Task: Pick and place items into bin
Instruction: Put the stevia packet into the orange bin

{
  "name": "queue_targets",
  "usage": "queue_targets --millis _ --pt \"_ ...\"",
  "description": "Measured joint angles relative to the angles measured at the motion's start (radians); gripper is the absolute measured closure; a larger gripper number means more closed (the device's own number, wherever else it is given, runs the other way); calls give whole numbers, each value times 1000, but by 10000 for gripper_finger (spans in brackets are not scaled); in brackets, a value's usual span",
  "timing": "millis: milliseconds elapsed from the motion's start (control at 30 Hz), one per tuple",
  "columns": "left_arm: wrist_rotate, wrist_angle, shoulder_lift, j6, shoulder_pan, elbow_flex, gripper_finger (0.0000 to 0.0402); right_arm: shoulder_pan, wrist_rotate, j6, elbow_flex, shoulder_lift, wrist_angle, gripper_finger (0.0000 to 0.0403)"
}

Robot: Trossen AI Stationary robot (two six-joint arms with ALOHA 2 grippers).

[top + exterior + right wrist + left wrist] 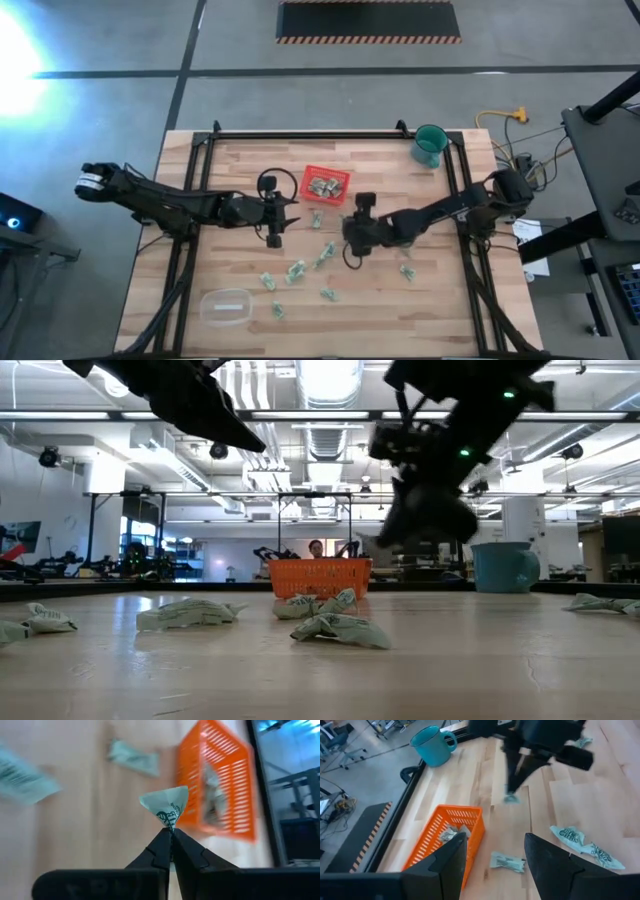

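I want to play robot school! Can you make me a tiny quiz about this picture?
1. True or false: the right gripper pinches a pale-green crumpled wrapper.
2. The small square red plastic tray holds: A nothing, B some wrappers, C the teal-green round cup.
3. Fill in: the left gripper has its fingers ____.

Key: 1 true; 2 B; 3 open.

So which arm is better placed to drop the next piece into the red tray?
The right. Its end effector is shut on a pale-green wrapper, with the red tray just ahead of it. The left end effector is open and empty beside the tray, so it would first need to pick something up.
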Motion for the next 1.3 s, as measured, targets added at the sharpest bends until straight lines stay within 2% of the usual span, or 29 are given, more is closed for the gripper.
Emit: queue_targets --millis 300,700,933,1067,1300 --pt "0 6 0 -59 -29 -16 218 -176 -22 -178 52 -1 43 394" --pt "-1 5 0 -176 -66 -26 218 -416 -385 -314 39 -1 221 394" --pt "0 1 15 -233 -92 -26 218 -453 -477 -308 36 -1 225 389" --pt "12 4 56 -236 -98 -27 218 -452 -480 -303 36 -1 226 362" --pt "47 7 137 -235 -97 -19 218 -453 -478 -303 35 -1 243 282"
